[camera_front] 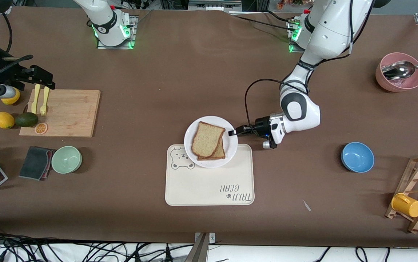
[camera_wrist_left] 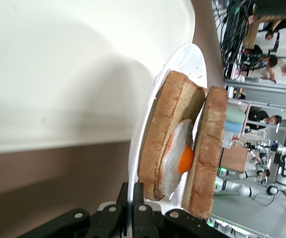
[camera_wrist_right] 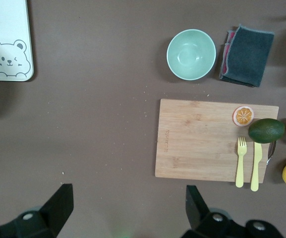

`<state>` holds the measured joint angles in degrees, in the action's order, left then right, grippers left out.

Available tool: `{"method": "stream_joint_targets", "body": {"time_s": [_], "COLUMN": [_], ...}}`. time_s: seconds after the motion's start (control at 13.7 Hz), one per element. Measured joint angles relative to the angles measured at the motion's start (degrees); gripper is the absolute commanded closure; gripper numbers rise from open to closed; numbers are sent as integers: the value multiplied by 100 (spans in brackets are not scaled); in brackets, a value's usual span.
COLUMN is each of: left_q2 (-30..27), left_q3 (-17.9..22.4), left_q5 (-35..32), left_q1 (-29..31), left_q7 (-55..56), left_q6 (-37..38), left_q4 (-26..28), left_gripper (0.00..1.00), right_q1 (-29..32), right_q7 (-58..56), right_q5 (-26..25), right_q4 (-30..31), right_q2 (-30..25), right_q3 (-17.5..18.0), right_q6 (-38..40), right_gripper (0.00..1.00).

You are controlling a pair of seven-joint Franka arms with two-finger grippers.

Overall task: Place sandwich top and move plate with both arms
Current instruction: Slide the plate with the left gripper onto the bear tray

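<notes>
Left gripper (camera_front: 232, 132): fingers pressed together on the rim of the plate (camera_front: 230, 147), at its edge toward the left arm's end of the table.
Left arm: reaches down from its base, elbow bent, forearm low and level, wrist aimed sideways at the plate.
Plate: white, round, held in the air by the left gripper, partly over the corner of the cream tray (camera_front: 209, 189) with the bear drawing, partly out over the brown table (camera_front: 158, 72).
Sandwich top (camera_front: 207, 138): plain brown slice lying flat on the plate, over a lower slice (camera_front: 219, 153) and turned slightly off from it; its long axis runs diagonally, from the plate's edge farthest from the front camera toward the tray.
Left wrist view: the top slice (camera_wrist_left: 207, 153) stands a little apart from the lower slice (camera_wrist_left: 170, 134), with a fried egg (camera_wrist_left: 178, 157) between them.
Right gripper (camera_wrist_right: 125, 208): fingers spread wide, holding nothing, high over the table near the wooden cutting board (camera_wrist_right: 202, 139).
Right arm: waits at its end of the table.
</notes>
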<state>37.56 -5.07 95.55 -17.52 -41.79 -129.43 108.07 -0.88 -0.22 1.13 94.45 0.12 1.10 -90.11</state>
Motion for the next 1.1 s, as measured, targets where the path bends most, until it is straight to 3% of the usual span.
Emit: {"method": "stream_joint_targets", "body": {"time_s": [0.66, 1.1], "left_q2": [1176, 1409], "left_q3": [343, 419], "left_q5": [159, 187], "left_q1": [-113, -253], "left_q7": [647, 774], "left_q6": [-388, -486], "left_q4": [-1557, -1844], "left_gripper": [100, 100], "right_q1": [0, 0], "right_q7": [0, 0], "right_q5": [0, 0], "right_q4": [-2, -2], "right_q2": [0, 0], "right_q3": [0, 0], "right_q6": [0, 0], "right_gripper": [0, 0]}}
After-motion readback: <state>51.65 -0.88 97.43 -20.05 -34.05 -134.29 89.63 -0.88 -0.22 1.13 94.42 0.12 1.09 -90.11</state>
